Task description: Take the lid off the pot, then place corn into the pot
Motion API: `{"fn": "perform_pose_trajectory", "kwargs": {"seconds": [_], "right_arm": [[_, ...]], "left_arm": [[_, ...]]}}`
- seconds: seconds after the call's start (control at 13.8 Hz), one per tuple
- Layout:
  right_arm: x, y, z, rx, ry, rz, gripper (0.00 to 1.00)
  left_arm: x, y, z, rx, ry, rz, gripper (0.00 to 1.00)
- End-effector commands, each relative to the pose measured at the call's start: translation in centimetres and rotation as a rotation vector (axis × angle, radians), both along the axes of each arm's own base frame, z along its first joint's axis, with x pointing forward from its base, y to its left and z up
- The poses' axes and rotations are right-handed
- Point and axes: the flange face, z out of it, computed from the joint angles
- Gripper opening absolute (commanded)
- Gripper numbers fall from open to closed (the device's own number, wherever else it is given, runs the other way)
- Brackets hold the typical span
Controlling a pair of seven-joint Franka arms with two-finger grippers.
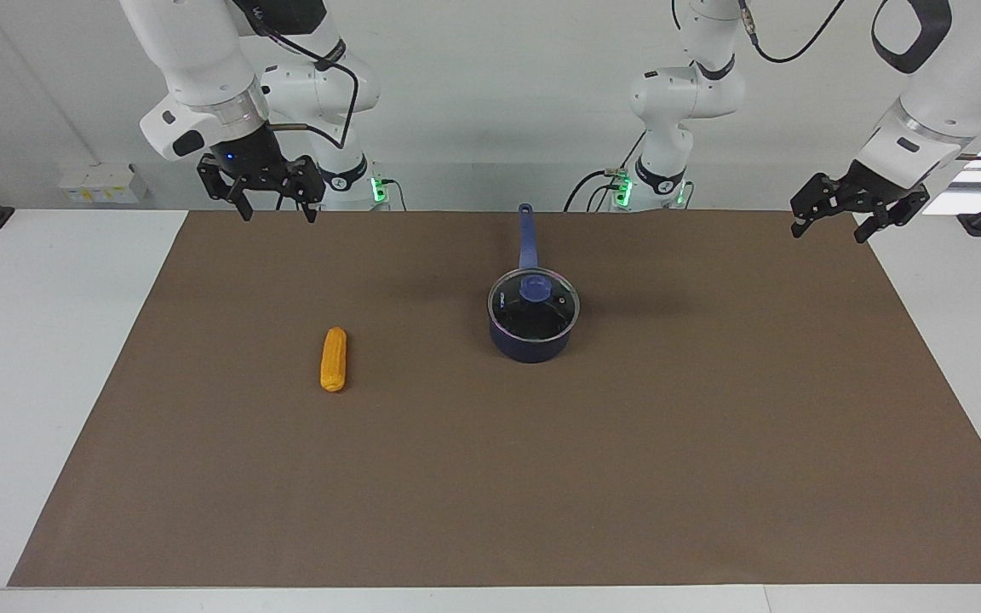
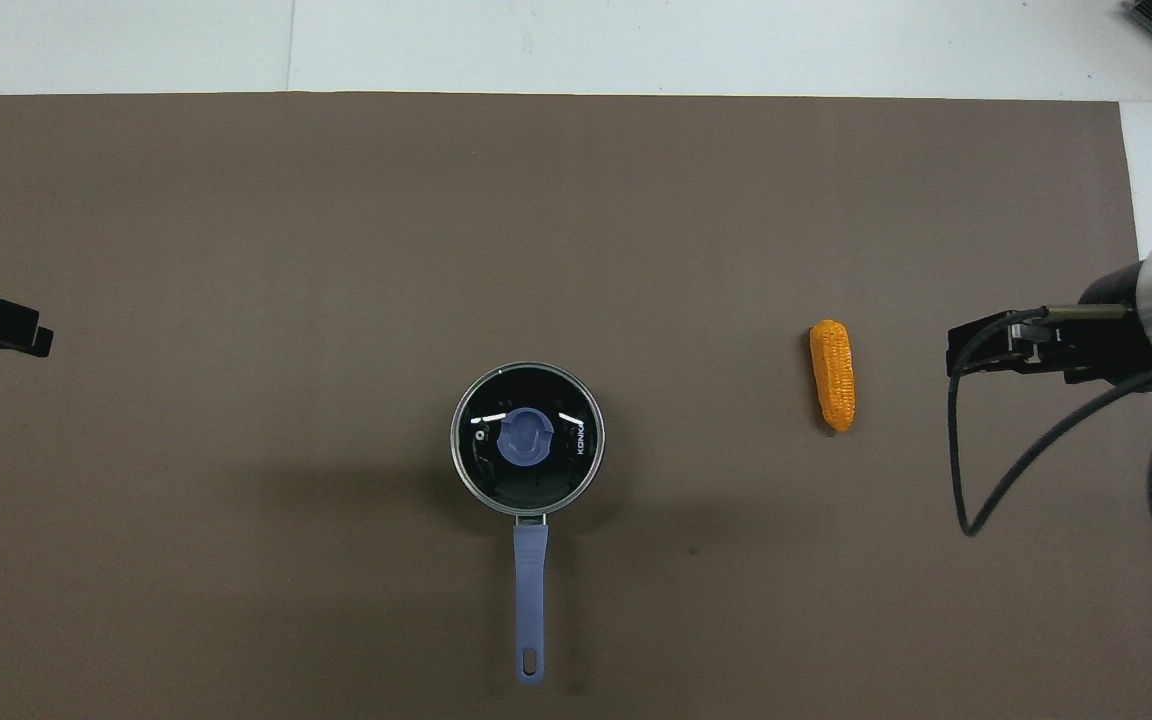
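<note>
The pot (image 1: 531, 342) stands near the middle of the brown mat, its long blue handle (image 1: 527, 238) pointing toward the robots. The lid (image 1: 534, 304) sits on it, blue knob up; it also shows in the overhead view (image 2: 527, 440), with the pot's handle (image 2: 529, 600). The corn (image 1: 334, 359) lies flat on the mat toward the right arm's end (image 2: 833, 374). My right gripper (image 1: 276, 211) is open and empty, raised over the mat near its own end, about midway front to back. My left gripper (image 1: 829, 230) is open and empty, raised over the mat's side at its own end, about midway front to back.
The brown mat (image 1: 542, 494) covers most of the white table (image 1: 31, 358). A black cable (image 2: 986, 480) hangs in a loop from the right arm's wrist.
</note>
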Motion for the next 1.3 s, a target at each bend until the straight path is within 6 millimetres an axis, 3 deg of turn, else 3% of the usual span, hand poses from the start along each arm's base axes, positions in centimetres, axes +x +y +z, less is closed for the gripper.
{"fn": "perform_pose_trajectory", "kwargs": {"seconds": [0.0, 0.65, 1.01, 1.23], "right_arm": [[-0.8, -0.1, 0.2, 0.020, -0.005, -0.009, 1.00], [-0.7, -0.3, 0.2, 0.021, -0.006, -0.001, 1.00], [-0.6, -0.2, 0.2, 0.018, -0.009, 0.002, 1.00], [-0.6, -0.3, 0.3, 0.001, -0.014, 0.023, 1.00]], "left_arm": [[-0.8, -0.1, -0.3, -0.011, -0.001, -0.013, 1.00], [-0.6, -1.2, -0.4, -0.009, -0.008, -0.033, 1.00], [-0.5, -4.4, -1.3, -0.008, 0.009, -0.095, 1.00], [-0.2, -6.7, -3.7, -0.009, 0.006, -0.133, 1.00]]}}
